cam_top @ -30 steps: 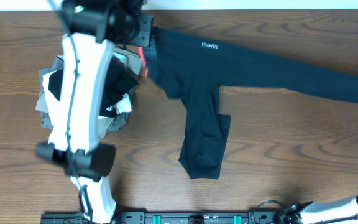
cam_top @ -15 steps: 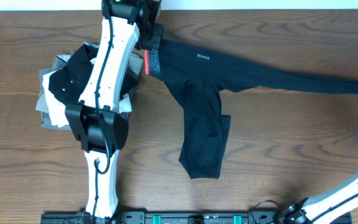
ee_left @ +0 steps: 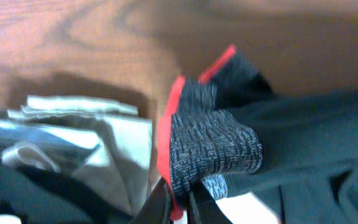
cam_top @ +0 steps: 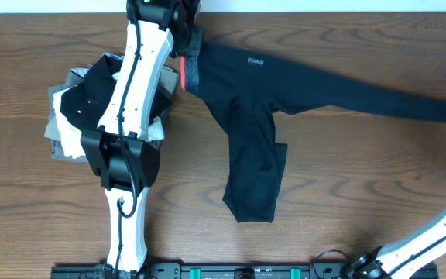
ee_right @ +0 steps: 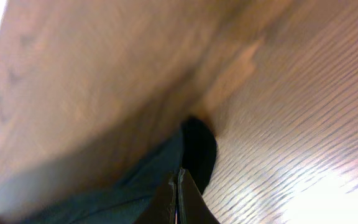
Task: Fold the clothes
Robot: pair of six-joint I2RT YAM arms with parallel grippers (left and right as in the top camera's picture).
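Leggings (cam_top: 300,85) were held stretched above the far side of the table (cam_top: 362,201), one leg running out to the right edge, the other doubled back toward the near side. Left gripper (ee_left: 179,208) was clamped on the grey-and-red waistband (ee_left: 210,149) just beside the garment pile (cam_top: 72,116); right gripper (ee_right: 176,186) was pinched shut on the long leg's end

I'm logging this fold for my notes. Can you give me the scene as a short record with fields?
garment: leggings, unfolded, held up over the table
left gripper: shut on the waistband
right gripper: shut on a leg's cuff
legs: one stretched right, the other bunched toward the front
nearby: pile of other clothes, left
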